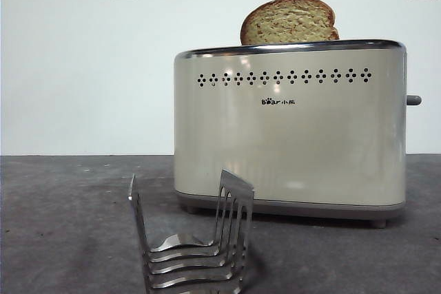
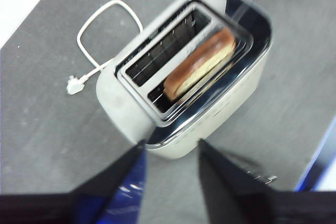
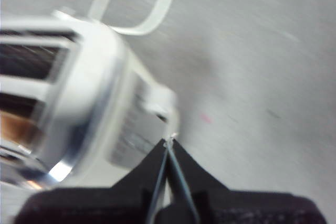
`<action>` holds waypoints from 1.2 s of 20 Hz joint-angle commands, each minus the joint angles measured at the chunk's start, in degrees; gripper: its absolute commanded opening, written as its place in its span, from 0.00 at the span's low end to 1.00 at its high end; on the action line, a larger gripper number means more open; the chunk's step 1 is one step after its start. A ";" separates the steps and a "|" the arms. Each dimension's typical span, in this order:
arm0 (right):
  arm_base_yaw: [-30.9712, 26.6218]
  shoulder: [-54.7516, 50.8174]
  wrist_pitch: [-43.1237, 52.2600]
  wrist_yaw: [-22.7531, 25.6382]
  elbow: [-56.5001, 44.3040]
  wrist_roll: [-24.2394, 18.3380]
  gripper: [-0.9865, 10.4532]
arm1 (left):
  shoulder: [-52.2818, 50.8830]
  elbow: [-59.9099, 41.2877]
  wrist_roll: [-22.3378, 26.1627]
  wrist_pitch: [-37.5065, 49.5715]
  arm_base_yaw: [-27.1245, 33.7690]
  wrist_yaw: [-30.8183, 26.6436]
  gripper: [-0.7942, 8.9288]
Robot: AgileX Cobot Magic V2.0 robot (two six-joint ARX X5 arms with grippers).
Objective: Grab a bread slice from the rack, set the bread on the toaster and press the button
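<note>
Right gripper: the right gripper (image 3: 169,145) had its jaws pressed together with nothing between them, tips hanging just above the toaster's narrow end.
Button from the gripper: the button (image 3: 164,103) lay just beyond the closed tips in the right wrist view, a blurred pale stub on that narrow side; in the front view it stuck out as a small grey knob (image 1: 413,100) high on the toaster's end, apparently not yet pushed down.
Nearer arm: by my judgement the right gripper was the one placed for the press, since the lever sat almost under its tips and the travel would run down along the toaster's side.
Left gripper: the left gripper (image 2: 172,153) hung jaws apart and empty, above the toaster's long side.
Slice of bread: the slice of bread (image 2: 200,64) stood in one slot of the toaster (image 1: 289,142), long axis along the slot, its dome showing above the chrome rim.
Rack: the rack (image 1: 196,249) stood empty on the table (image 1: 62,225), in front of the toaster.
</note>
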 commanded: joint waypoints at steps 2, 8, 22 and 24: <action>-4.87 5.92 4.85 -12.39 0.15 1.29 0.08 | -4.85 -0.90 -5.35 0.20 -0.24 9.92 0.07; -9.44 19.12 13.27 -32.70 0.15 3.65 0.08 | -17.20 -10.67 -9.84 0.22 -0.24 11.91 0.07; -8.96 30.23 14.75 -30.93 0.15 3.41 0.08 | -33.92 -25.40 -16.48 0.22 -0.24 11.76 0.08; -8.90 32.11 14.64 -30.91 0.15 3.06 0.08 | -34.47 -25.40 -16.68 0.22 -0.24 11.76 0.08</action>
